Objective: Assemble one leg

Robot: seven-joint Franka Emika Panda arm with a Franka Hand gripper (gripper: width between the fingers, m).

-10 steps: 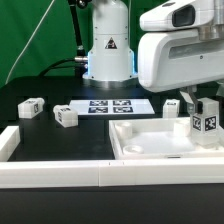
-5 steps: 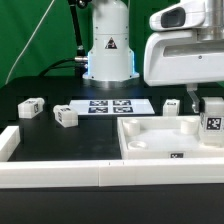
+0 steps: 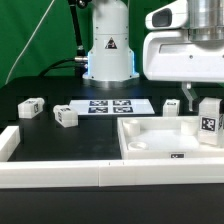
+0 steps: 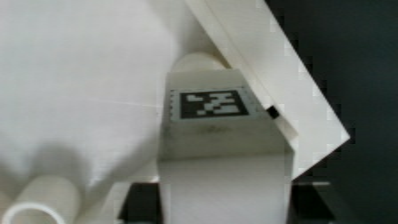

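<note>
My gripper is shut on a leg, a small white block with a black-and-white tag. It holds the leg upright over the corner of the large white tray-like piece at the exterior view's right. In the wrist view the leg runs from between my fingers down into the tray's corner by its raised rim. Two more legs lie on the black table at the exterior view's left, one by the edge and one nearer the middle.
The marker board lies flat in front of the robot base. A white rail runs along the table's front and a white block stands at the exterior view's left. A leg stands behind the tray.
My gripper and the held leg have turned in place over the tray's corner. The other legs have not moved.
</note>
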